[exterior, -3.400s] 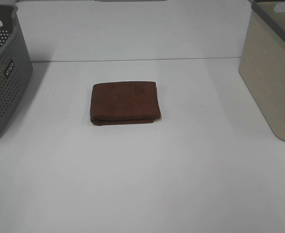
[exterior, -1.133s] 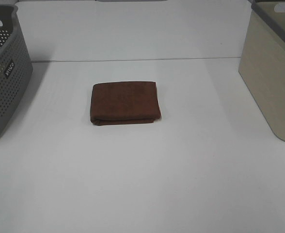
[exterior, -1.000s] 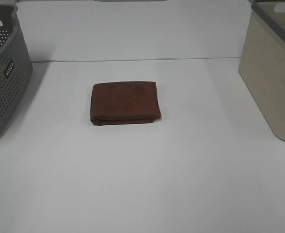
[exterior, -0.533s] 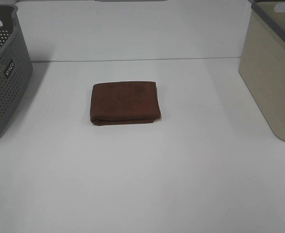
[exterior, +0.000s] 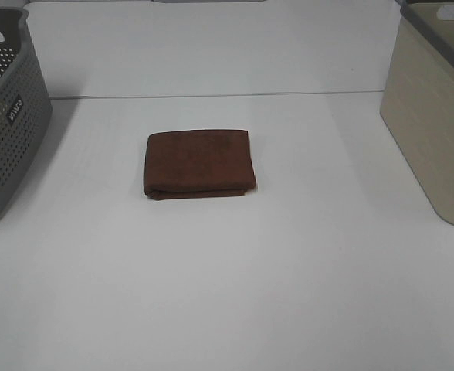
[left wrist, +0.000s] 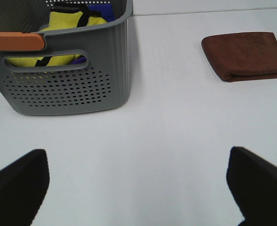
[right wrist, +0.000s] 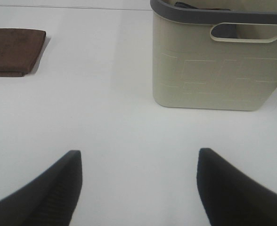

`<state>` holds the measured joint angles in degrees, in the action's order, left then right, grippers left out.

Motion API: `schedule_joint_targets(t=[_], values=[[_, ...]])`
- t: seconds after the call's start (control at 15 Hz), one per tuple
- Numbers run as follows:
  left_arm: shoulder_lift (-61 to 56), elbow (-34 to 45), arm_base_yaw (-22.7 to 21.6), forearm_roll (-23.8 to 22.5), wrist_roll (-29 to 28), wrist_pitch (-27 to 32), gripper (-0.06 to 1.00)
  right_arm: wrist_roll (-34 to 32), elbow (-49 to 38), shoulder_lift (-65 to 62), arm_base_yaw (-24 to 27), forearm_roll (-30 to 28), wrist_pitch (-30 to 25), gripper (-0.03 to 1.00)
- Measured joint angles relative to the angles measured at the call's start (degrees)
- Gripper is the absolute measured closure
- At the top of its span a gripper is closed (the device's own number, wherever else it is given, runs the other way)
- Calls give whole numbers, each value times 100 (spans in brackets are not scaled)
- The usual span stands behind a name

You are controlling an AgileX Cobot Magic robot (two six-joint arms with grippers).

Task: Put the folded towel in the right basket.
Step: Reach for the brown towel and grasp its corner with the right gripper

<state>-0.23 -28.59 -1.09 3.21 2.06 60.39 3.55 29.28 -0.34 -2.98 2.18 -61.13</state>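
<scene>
The brown towel (exterior: 200,164) lies folded flat on the white table (exterior: 227,294), roughly in the middle between the two baskets and touching neither; its layered edge faces the near side of the table, and its corners sit square. To the right stands the right basket (exterior: 435,131), a beige tub with smooth walls and a dark grey rim, well apart from the towel; the right wrist view shows an oval handle slot near its rim and something dark inside, too little of it showing to tell what it is. To the left stands the left basket (exterior: 7,131), grey and perforated all over, with a small label (exterior: 15,110) on its side; the left wrist view shows a yellow cloth (left wrist: 65,21) with black straps heaped inside it, a bit of blue behind that, and an orange strip (left wrist: 16,41) along part of the rim.

The left tool (left wrist: 138,197) hangs low over bare table just in front of the grey basket, its two dark fingers (left wrist: 16,188) spread wide apart with nothing between them; the towel lies well beyond it, off toward the middle. The right tool (right wrist: 138,193) hangs over bare table in front of the beige basket, its fingers (right wrist: 237,188) likewise wide apart and holding nothing; the towel shows at the far edge of its view, well away from it.
</scene>
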Motion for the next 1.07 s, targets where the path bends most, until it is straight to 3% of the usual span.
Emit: schedule_joint_targets(t=[0.2, 0.33, 0.47, 0.73, 0.93, 1.07], values=[[0, 0, 0, 0, 0, 0, -3, 0, 52, 103, 0, -40, 218, 31], [0, 0, 0, 0, 0, 0, -3, 0, 269, 619, 0, -97, 934, 31], [0, 0, 0, 0, 0, 0, -3, 6, 567, 1604, 0, -92, 1610, 31], [0, 0, 0, 0, 0, 0, -3, 17, 1541, 3707, 0, 390, 2280, 31], [0, 0, 0, 0, 0, 0, -3, 23, 2916, 5678, 0, 922, 2086, 31], [0, 0, 0, 0, 0, 0, -3, 149, 4005, 7002, 0, 1318, 1473, 31]])
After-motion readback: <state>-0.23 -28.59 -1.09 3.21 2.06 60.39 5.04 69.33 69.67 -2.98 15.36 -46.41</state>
